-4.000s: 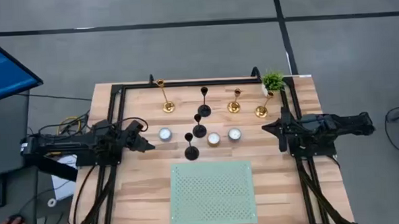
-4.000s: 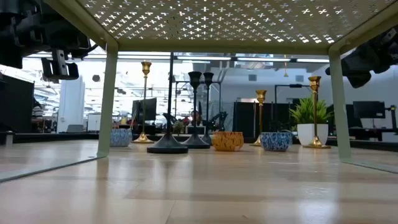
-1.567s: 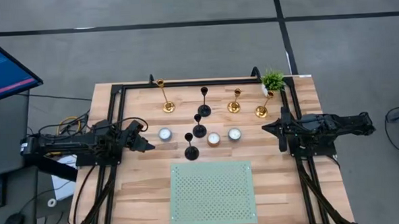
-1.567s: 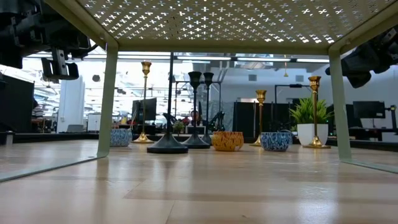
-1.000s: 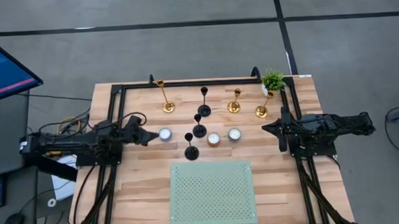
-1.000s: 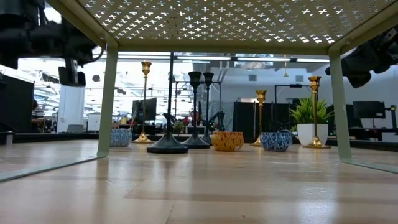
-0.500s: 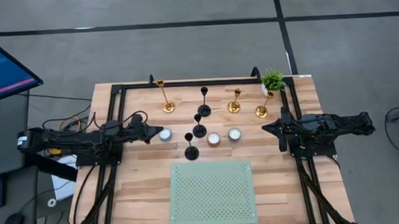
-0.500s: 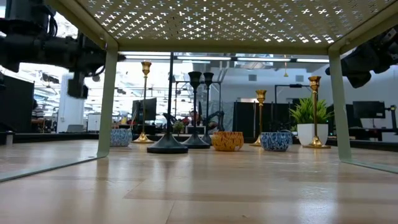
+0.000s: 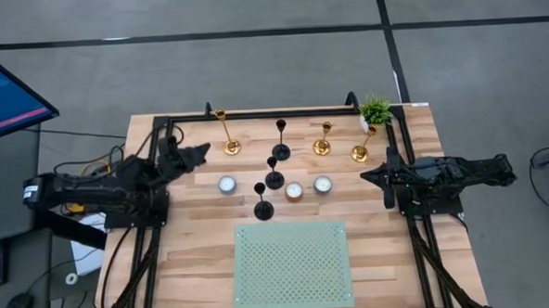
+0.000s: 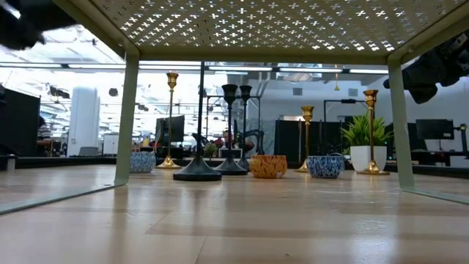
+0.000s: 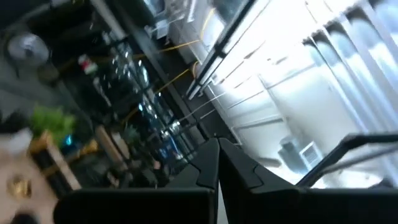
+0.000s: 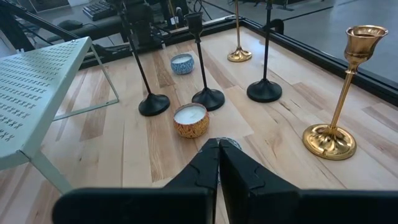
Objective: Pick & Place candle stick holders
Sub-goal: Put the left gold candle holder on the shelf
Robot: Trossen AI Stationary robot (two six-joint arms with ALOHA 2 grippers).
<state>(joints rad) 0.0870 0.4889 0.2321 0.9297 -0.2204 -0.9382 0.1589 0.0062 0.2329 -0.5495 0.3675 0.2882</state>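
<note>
From above, I've got my left gripper [image 9: 200, 152] pressed together and empty, raised toward the gold candlestick [image 9: 227, 135] at the far left of the group, near it but not touching; I'd judge that's my first pick. My right gripper [image 9: 370, 176] waits at the table's right edge, also pinched shut on nothing. The six holders stand upright across the far half of the table [image 9: 196, 260]: three gold, three black [image 9: 264, 201], with three small candle tins [image 9: 227, 184] among them and a potted plant [image 9: 376, 111] in the far right corner. The pale green perforated shelf [image 9: 292, 266] sits clear at the near side, probably the drop spot.

At table level, I look out under that shelf [image 10: 256, 22]; every holder stands on its base, nothing tipped.

My left wrist camera points up into the room, fingers [image 11: 239, 171] closed to a point, so the wrist is tilted mid-swing, I'd say.

The right wrist shows closed fingers [image 12: 202, 165] facing a gold holder [image 12: 339, 99] and three black ones [image 12: 144, 68].

No writing I can read anywhere.
</note>
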